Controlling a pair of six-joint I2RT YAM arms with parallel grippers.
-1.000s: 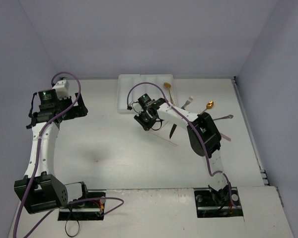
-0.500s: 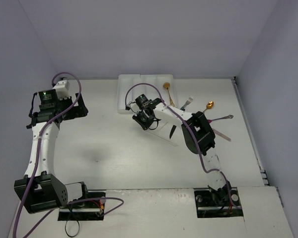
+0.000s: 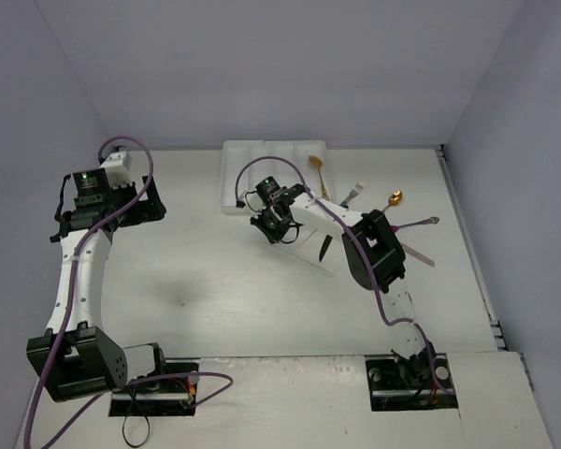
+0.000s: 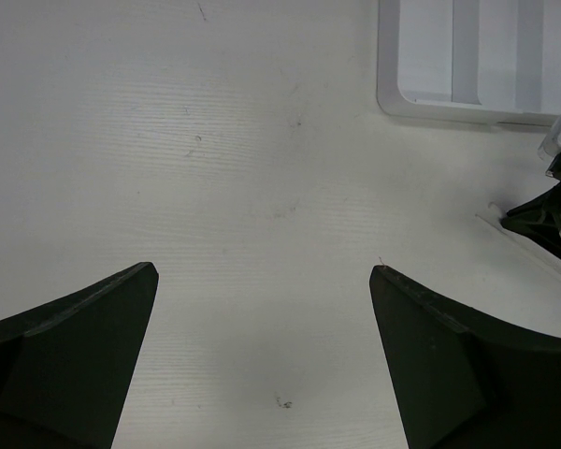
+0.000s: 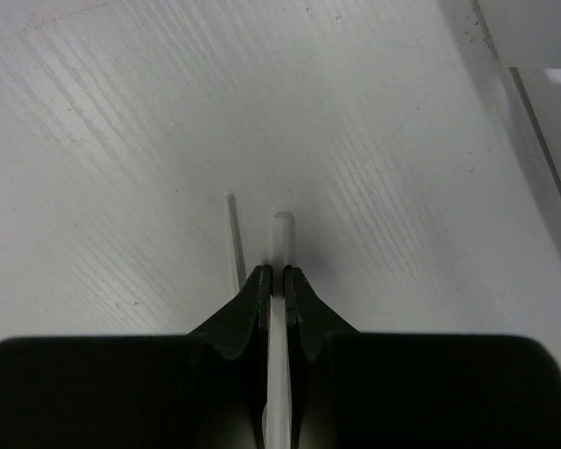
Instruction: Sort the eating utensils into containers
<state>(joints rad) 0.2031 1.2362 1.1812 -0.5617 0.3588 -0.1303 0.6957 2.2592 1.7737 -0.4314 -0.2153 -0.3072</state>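
Right wrist view: the right gripper (image 5: 273, 277) is clamped tight on a slim pale utensil handle (image 5: 280, 229), gripped near its end & held low over the table (image 5: 122, 140), prob. for a level lift. The tray (image 3: 248, 161) is just beyond; other utensils (image 3: 394, 198) are spread to its right. The left gripper (image 4: 262, 281) is held wide apart, empty, well clear.

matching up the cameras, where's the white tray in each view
top external: white tray at top centre, just above the right pincer.
left wrist: upper right corner.
right wrist: only an edge, far upper right.
shared landmark: the right pincer, shut on a white handle.
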